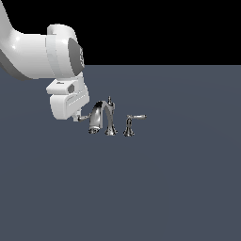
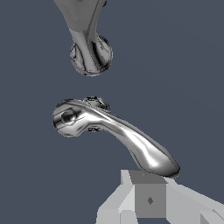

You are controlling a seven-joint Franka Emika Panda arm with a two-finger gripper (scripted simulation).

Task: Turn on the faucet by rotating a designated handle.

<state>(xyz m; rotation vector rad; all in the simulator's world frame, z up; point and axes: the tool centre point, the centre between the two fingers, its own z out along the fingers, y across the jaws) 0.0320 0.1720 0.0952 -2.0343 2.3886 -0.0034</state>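
Note:
The chrome faucet [image 1: 104, 117] stands on the dark floor, its arched spout [image 1: 95, 120] pointing down and a small knob [image 1: 109, 100] on top. The handle [image 1: 84, 116] is the slim lever on the spout-mouth side; in the wrist view it [image 2: 118, 131] runs from its hub to a rounded tip [image 2: 164, 164], with the spout [image 2: 89, 48] beyond it. My gripper [image 1: 76, 117] is at the lever's tip on the exterior view's left. In the wrist view my gripper [image 2: 148, 186] looks shut, empty, and right against the tip.
A second lever [image 1: 136, 116] on a flared pedestal [image 1: 128, 129] stands on the exterior view's right of the spout. My white arm [image 1: 42, 52] fills the upper left of the exterior view. The grey floor [image 1: 164, 188] stretches all around.

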